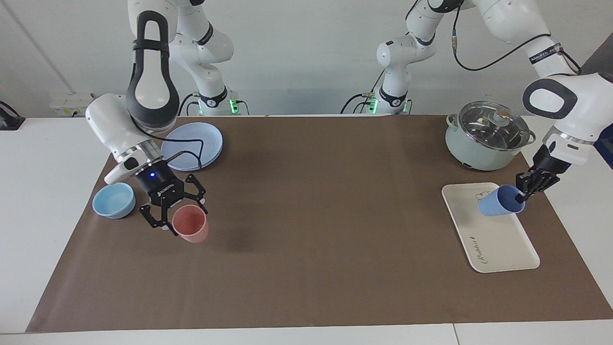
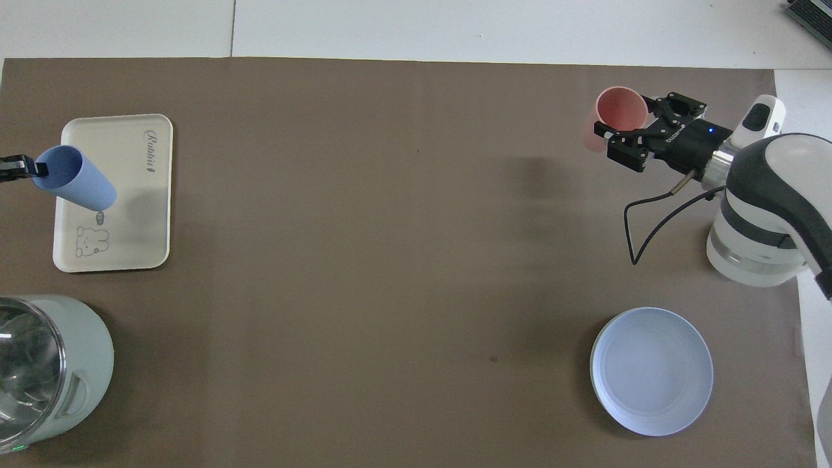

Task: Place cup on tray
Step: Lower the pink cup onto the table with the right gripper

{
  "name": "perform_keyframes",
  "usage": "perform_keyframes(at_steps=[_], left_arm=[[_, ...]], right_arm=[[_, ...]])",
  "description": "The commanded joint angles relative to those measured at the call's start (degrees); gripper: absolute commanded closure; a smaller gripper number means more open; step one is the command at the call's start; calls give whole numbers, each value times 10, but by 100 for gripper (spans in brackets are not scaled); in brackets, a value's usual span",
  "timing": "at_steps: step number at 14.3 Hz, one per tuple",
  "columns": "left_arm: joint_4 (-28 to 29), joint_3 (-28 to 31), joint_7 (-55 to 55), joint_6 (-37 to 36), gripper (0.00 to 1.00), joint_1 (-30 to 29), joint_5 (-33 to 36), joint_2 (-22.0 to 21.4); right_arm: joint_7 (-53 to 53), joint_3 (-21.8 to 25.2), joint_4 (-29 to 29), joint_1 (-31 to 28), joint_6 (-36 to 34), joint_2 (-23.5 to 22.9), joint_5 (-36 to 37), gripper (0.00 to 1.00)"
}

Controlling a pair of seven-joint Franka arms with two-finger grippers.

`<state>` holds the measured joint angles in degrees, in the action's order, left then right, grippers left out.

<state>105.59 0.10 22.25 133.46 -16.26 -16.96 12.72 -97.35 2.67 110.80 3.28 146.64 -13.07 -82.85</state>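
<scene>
Your facing camera sits high across the table (image 1: 306, 306), looking at both robot bases along the frame's top. Your overhead camera looks steeply down. Both share the brown mat (image 2: 390, 227), turned half round.

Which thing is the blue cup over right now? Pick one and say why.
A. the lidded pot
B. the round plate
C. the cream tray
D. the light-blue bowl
C: the left gripper holds the tilted blue cup by its rim in the air over the cream tray.
</scene>
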Motion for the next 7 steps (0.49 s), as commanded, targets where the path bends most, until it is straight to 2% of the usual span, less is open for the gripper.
perform_keyframes(at_steps=[1, 5, 7], left_arm=[[44, -7, 9, 71, 100, -6, 16, -3], [42, -11, 13, 151, 100, -8, 0, 43], [37, -12, 14, 177, 100, -5, -48, 62]], right_arm=[[-119, -8, 29, -9, 7, -2, -106, 100], [-206, -8, 42, -39, -27, -24, -142, 100], [-279, -8, 44, -62, -63, -42, -168, 100]])
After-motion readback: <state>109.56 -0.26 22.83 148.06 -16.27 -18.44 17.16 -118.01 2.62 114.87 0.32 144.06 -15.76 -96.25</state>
